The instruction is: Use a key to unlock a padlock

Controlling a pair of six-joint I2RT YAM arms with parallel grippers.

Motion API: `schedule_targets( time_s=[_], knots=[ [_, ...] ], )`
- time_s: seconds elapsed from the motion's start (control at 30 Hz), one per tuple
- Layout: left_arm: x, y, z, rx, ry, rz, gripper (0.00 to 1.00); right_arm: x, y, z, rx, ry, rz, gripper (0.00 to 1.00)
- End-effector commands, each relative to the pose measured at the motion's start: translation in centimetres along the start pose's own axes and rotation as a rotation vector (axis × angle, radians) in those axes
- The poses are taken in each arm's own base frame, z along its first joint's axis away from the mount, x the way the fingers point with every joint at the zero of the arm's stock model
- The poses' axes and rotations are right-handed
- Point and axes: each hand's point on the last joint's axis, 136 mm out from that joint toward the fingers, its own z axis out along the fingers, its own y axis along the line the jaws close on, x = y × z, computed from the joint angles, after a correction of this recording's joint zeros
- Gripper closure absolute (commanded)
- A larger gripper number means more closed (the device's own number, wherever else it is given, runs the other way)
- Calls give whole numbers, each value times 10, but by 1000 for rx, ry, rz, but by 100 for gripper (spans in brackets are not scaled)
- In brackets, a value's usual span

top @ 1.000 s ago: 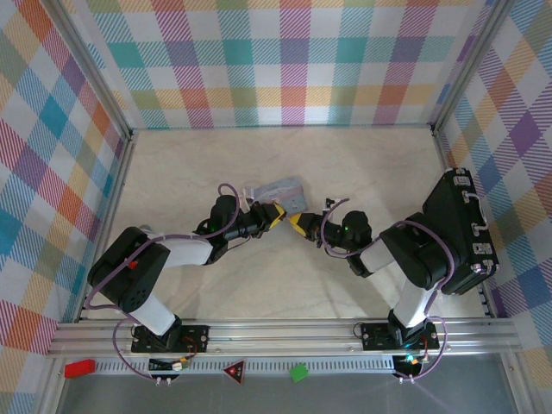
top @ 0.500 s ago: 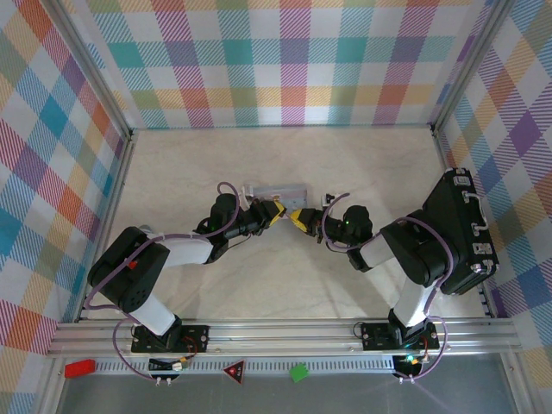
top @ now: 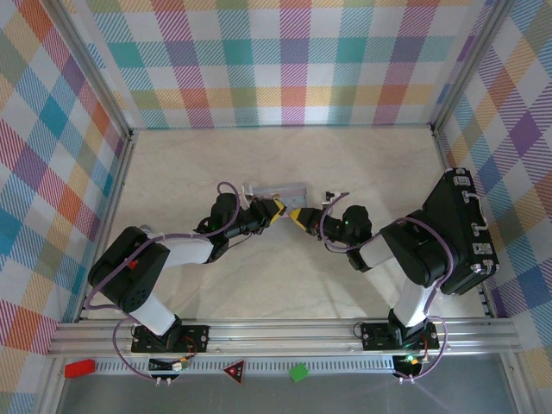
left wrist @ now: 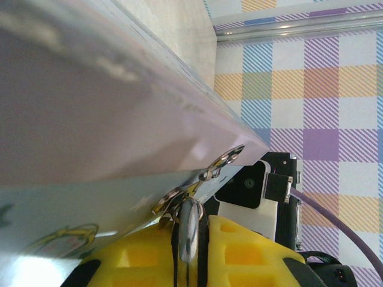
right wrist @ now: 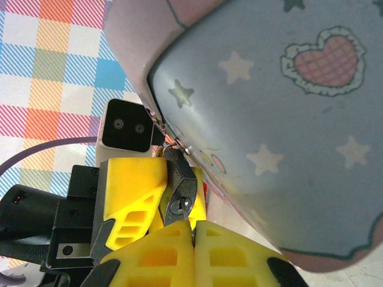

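The left claw (top: 278, 210) is clamped on the padlock (right wrist: 180, 190), which hangs at the edge of the light-blue star-printed tin (right wrist: 269, 119) in the middle of the table (top: 362, 155). The right claw (right wrist: 192, 228) is pressed fully closed just below the lock's keyhole (right wrist: 178, 205). From where I stand the worry is alignment: a slightly skewed push could jam the key against the lock face, twist it in the pads, or drag lock and tin sideways. I can't actually make out the key; if it's held, it's buried between the yellow fingertips. The shackle is hard to pick out against the tin's edge, so I can't tell whether it's latched, and from overhead both claws show as separate yellow tips, close together.
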Motion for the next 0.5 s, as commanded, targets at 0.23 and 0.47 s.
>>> schedule_targets(
  time_s=[0.23,0.47],
  knots=[
    [64,-44,6,145,240,101,100,-6,36,15,-111,12,-36,100],
    [71,-40,4,147,268,107,100,-2,34,16,-110,34,11,100]
  ],
)
